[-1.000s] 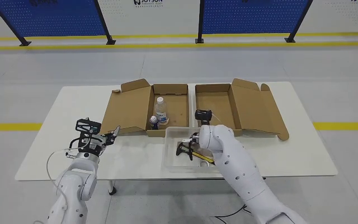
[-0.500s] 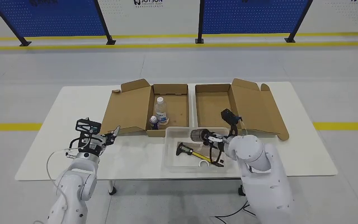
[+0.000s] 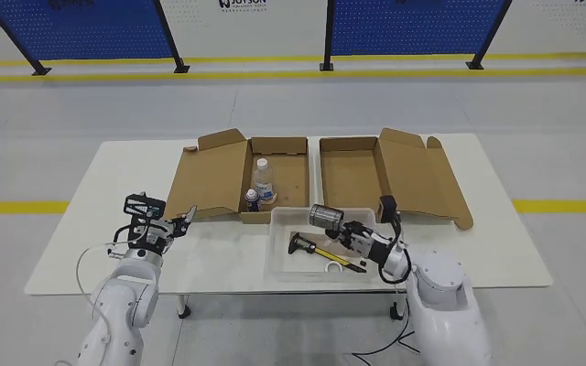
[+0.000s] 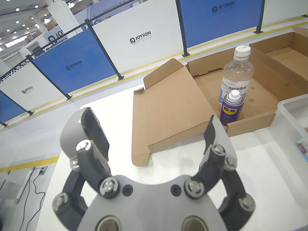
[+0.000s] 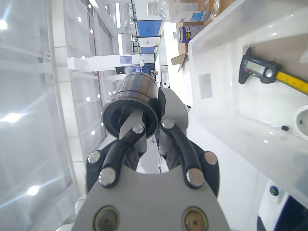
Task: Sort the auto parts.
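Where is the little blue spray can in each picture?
Top view: the blue spray can stands in the near corner of the left cardboard box, by the white bin.
Left wrist view: the can stands in that box corner, beyond the open left gripper.
Right wrist view: the can sits just past the bin's rim.
Shared landmark: the clear bottle right beside it.

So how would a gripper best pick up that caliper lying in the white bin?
The digital caliper lies flat on the plastic bin's floor, and the walls block a sideways approach. So probably come from straight above, closing across the narrow yellow beam beside the black display head.
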Robot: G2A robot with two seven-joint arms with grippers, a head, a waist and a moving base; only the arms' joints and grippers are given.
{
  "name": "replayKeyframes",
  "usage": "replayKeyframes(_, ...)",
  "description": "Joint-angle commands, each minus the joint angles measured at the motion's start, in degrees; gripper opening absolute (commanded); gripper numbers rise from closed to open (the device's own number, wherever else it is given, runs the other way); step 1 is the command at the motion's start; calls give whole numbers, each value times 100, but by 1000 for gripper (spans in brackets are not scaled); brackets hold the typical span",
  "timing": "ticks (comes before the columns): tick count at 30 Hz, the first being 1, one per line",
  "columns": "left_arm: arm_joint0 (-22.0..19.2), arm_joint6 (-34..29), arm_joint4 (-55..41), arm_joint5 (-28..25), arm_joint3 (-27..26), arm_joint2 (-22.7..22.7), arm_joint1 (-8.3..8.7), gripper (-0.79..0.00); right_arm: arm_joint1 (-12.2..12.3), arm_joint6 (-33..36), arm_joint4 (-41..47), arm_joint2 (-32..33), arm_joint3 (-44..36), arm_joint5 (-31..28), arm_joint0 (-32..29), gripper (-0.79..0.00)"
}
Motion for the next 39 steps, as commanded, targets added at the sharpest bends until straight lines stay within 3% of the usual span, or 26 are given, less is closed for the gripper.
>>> replayKeyframes(1,0,0,0,0,0,0,0,0,15,-2,147,-9,83,-54,-9,-785)
replayKeyframes(18,0,0,0,0,0,0,0,0,270,-202,-564,7,101,-450,219,-785)
replayKeyframes(27,0,0,0,0,0,0,0,0,450,-284,-2551,-324,-247,-329,712,-785)
replayKeyframes(33,0,0,0,0,0,0,0,0,547,-104,-3909,-705,44,-465,1414,-785)
replayKeyframes(39,0,0,0,0,0,0,0,0,575,-63,-4502,-1103,648,-873,2099,-785)
